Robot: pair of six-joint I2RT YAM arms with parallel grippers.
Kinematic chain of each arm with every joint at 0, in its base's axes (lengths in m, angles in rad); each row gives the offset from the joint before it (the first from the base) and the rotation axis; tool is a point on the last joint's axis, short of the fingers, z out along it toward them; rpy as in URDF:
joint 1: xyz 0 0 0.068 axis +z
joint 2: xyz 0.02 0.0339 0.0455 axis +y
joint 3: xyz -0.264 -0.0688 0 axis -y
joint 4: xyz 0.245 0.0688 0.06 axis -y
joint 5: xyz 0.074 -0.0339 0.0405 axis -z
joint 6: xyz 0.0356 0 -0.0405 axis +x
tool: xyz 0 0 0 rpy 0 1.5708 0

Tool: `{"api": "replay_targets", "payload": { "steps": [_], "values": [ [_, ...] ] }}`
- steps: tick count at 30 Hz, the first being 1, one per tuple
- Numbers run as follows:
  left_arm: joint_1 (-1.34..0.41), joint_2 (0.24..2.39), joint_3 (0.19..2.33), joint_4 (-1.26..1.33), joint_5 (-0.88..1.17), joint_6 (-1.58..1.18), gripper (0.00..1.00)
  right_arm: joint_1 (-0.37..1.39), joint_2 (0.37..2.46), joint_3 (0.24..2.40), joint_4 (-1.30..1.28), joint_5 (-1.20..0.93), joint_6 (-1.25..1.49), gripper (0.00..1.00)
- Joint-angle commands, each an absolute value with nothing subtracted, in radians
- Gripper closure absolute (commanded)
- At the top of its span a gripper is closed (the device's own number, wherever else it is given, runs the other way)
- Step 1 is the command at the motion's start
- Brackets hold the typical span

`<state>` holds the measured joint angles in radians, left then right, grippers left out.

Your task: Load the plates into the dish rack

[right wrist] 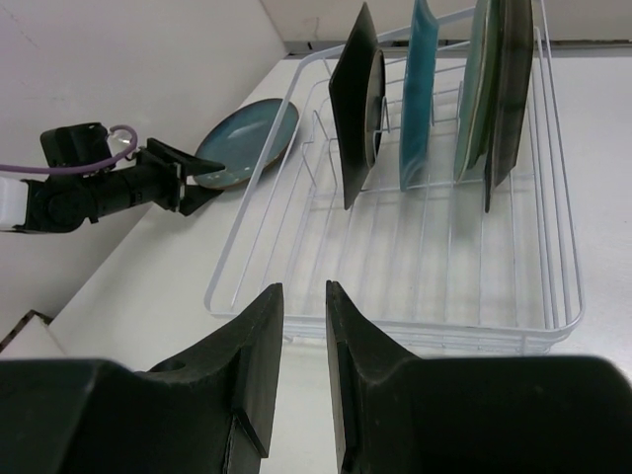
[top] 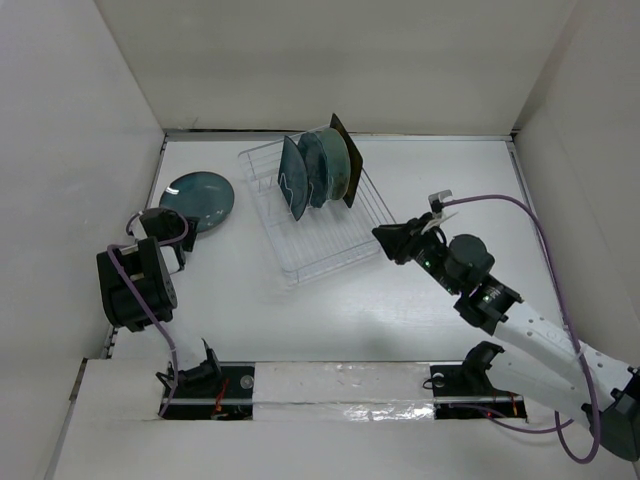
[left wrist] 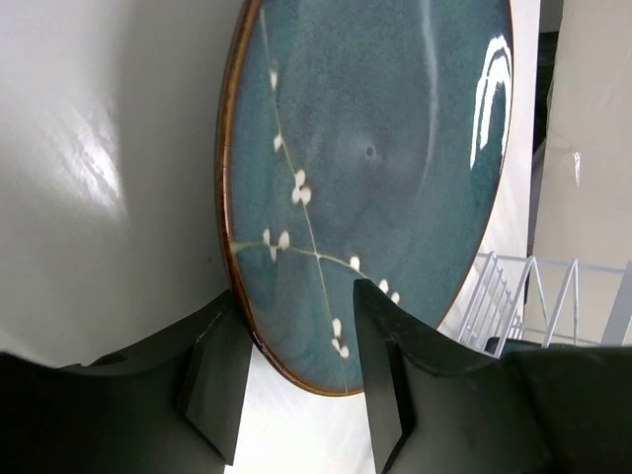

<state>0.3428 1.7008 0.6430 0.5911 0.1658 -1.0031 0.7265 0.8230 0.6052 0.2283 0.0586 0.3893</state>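
**Plate rim straddled at left, four plates racked**

On the table [top: 300, 310], a round teal plate [top: 198, 196] is seen lying flat, left of the dish rack [top: 325, 250] and apart from it. Its near rim is straddled by the left gripper [left wrist: 296, 331], whose fingers [left wrist: 212, 385] are partly open. One is placed over the glazed face and the other outside the brown edge, above the table. Whether the rim is touched cannot be told. A white blossom sprig [left wrist: 296, 188] is painted across the glaze.

Inside the rack, four plates are held upright between the tines [right wrist: 434, 207], grouped toward the far end. A black-rimmed plate [top: 338, 132] is set at the back, with teal plates [top: 318, 170] in front of it.

The right gripper [right wrist: 304, 365] is held high by the rack's right side. It is empty, and its fingers are parted by only a narrow gap.
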Motion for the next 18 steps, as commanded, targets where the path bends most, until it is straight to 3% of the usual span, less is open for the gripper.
{"api": "replay_targets", "payload": {
  "steps": [1,3,7,12,18],
  "values": [
    [0.35,1.717,0.698,0.61,0.169,-0.996,0.6,0.709,0.818,0.614,0.247,0.043,0.39,0.7],
    [0.35,1.724,0.71,0.604,0.134,-0.989,0.67,0.709,0.805,0.611,0.247,0.046,0.388,0.7],
    [0.35,1.727,0.704,0.638,0.121,-0.983,0.98,0.699,0.789,0.607,0.242,0.041,0.393,0.7],
    [0.35,1.649,0.592,0.787,0.074,-0.999,1.0,0.699,0.784,0.606,0.241,0.046,0.393,0.7],
    [0.35,1.449,0.554,0.764,0.084,-0.896,1.0,0.699,0.785,0.609,0.238,0.041,0.39,0.7]
  ]
}}
